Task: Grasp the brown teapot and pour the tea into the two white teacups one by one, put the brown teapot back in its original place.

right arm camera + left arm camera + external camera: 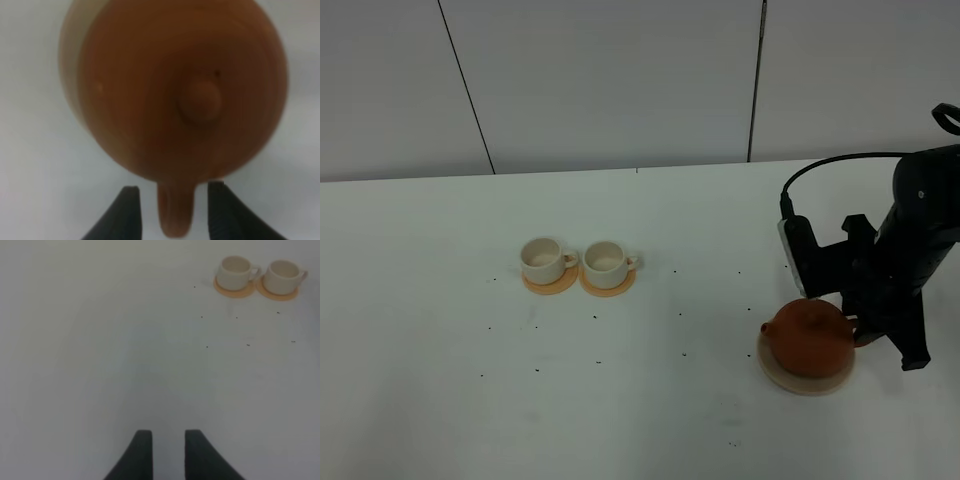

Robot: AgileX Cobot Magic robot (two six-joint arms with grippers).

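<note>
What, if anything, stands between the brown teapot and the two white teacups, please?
Nothing visible: only bare table with tiny dark specks lies between the brown teapot and the two white teacups.

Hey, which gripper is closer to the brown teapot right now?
Right. The right gripper sits at the brown teapot, open fingers either side of its handle. The left gripper hangs over the table, with no teapot in its wrist view.

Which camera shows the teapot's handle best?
The right wrist view: the handle of the brown teapot sits between the fingers of the open right gripper, with a gap on either side. In the exterior high view the right arm covers most of the handle. The left wrist view shows no teapot at all.
</note>
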